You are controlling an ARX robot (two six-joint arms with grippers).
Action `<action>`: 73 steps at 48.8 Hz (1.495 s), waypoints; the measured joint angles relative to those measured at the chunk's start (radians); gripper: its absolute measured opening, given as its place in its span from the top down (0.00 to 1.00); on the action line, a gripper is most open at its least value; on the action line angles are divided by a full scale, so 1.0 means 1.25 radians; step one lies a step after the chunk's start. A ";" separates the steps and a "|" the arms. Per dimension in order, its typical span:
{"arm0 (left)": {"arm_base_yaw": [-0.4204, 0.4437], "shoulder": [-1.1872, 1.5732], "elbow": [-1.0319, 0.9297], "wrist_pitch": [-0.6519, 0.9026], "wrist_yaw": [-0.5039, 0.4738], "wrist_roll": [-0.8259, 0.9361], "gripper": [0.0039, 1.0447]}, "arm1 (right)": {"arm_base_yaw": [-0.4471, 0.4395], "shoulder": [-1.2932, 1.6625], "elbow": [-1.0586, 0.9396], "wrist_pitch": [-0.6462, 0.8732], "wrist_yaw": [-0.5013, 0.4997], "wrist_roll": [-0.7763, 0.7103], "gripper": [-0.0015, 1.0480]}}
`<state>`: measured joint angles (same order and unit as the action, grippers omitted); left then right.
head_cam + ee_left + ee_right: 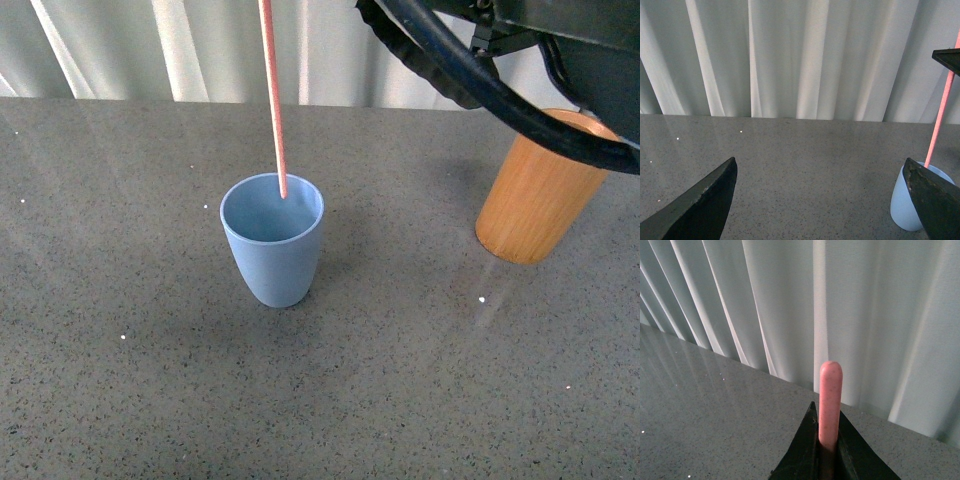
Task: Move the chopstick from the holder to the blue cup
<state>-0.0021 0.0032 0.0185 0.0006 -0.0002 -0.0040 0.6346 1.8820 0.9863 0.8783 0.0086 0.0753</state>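
**Stick hanging over blue cup, release pending**

Right hand point(821, 452) is clamping the long pale pink chopstick point(272, 90) near its top, w/ the lower tip sitting just at or inside the mouth of the light blue tapered plastic cup point(272, 240). Best move, I'd judge: lower straight, keep it vertical, let go only once the tip is deep, else cup could tip. Left hand point(820, 200) is spread apart, holding nothing. Blue cup is looking otherwise empty; orange-brown wooden cylinder holder point(535, 195) is standing apart on grey desk point(120, 400), contents hidden.
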 joint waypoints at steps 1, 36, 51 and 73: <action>0.000 0.000 0.000 0.000 0.000 0.000 0.06 | 0.001 0.002 0.000 0.000 0.000 0.001 0.98; 0.000 0.000 0.000 0.000 0.000 0.000 0.06 | 0.010 0.035 -0.033 0.013 0.013 0.045 0.69; 0.000 0.000 0.000 0.000 0.000 0.000 0.06 | 0.009 -0.003 -0.053 0.008 0.013 0.057 0.22; 0.000 0.000 0.000 0.000 0.000 0.000 0.06 | -0.075 -0.240 -0.163 -0.144 0.255 -0.044 0.10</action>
<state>-0.0021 0.0032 0.0185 0.0006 -0.0002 -0.0040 0.5404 1.5826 0.7822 0.6983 0.3271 0.0204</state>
